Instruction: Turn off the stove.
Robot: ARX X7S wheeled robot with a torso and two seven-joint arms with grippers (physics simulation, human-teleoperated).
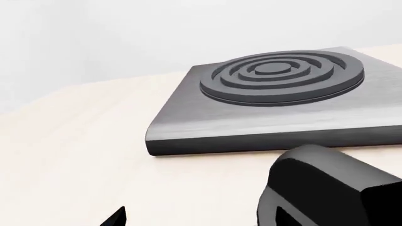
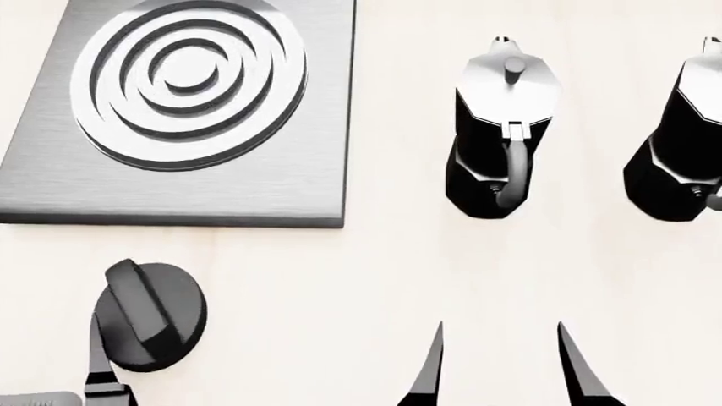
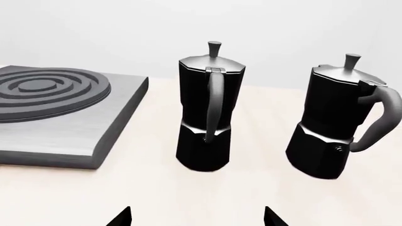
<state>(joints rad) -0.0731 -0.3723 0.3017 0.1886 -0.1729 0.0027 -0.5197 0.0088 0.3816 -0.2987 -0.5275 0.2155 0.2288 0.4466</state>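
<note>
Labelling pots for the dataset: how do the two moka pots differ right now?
The near moka pot, next to the stove, turns its handle straight at the right wrist camera; the far moka pot swings its handle out sideways, away from the stove. The far one is cut off in the head view. Both upright, black and silver, lids down.

Colours and patterns. The stove (image 2: 192,182) was rendered as brushed grey metal, its burner (image 2: 188,80) patterned in concentric rings. At 7 o'clock of it, the knob (image 2: 150,315) was shown in plain black. Two moka pots (image 2: 505,127) (image 2: 682,135) were shown black below and silver above. The table (image 2: 373,279) was coloured pale cream.
</note>
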